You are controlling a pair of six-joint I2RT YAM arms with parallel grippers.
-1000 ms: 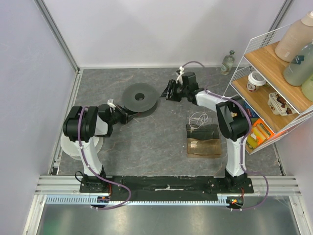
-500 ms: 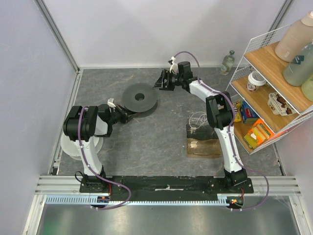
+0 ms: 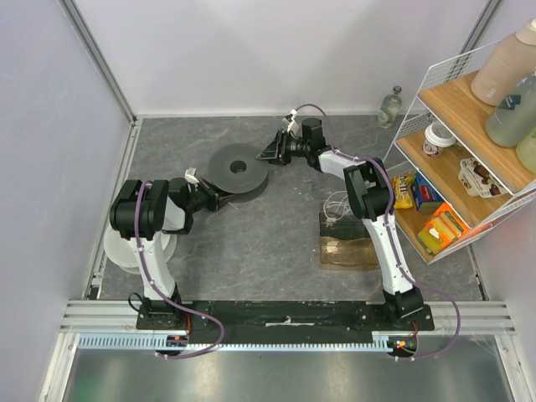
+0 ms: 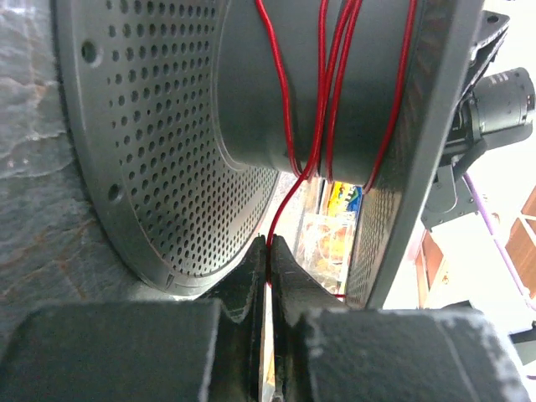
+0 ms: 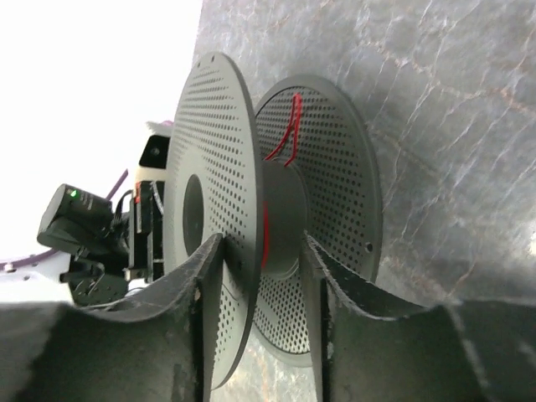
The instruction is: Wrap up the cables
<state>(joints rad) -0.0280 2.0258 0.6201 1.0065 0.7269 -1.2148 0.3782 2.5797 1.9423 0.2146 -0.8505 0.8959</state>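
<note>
A dark grey perforated spool lies flat on the table. The thin red wire is wound several turns round its core. One strand runs down from the core into my left gripper, which is shut on it at the spool's near-left edge. My right gripper is open at the spool's right edge. Its fingers straddle the rim of the upper flange, one above it and one in the gap by the core. Red wire shows between the flanges.
A small coil of thin white wire lies beside a brown translucent box. A wire shelf with bottles and snack packs stands at the right. A glass bottle is at the back wall. A white disc lies under the left arm.
My right gripper has moved left across the back of the table to the spool's right edge. The left gripper and spool have not moved.
</note>
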